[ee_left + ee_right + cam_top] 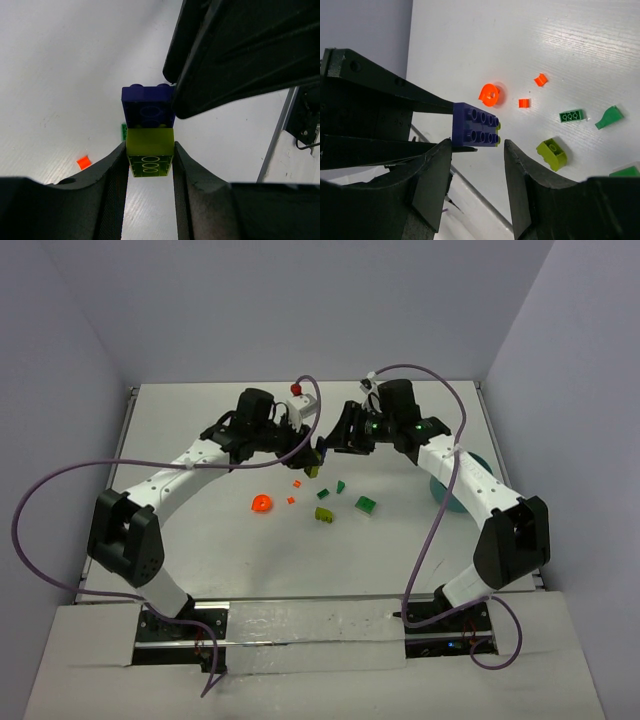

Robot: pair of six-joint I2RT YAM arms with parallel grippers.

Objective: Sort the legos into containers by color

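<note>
My left gripper (313, 457) (149, 145) is shut on a lime green brick (149, 157) with a purple brick (147, 107) (474, 125) stuck on its far end, held above the table. My right gripper (336, 440) (477, 147) is open, its fingers (240, 55) on either side of the purple brick; one fingertip is at the brick's corner, the other stands apart. Loose on the table lie an orange ring piece (260, 504) (490, 94), two orange bits (297, 483) (523, 103), dark green bricks (323, 493) (571, 115), a green plate (366, 504) and a lime brick (324, 513) (552, 152).
The teal-blue bowl (445, 492) stands at the right, mostly hidden behind my right arm. A small white block with a red knob (297, 391) sits on my left gripper's wrist. Grey walls close in the back and both sides.
</note>
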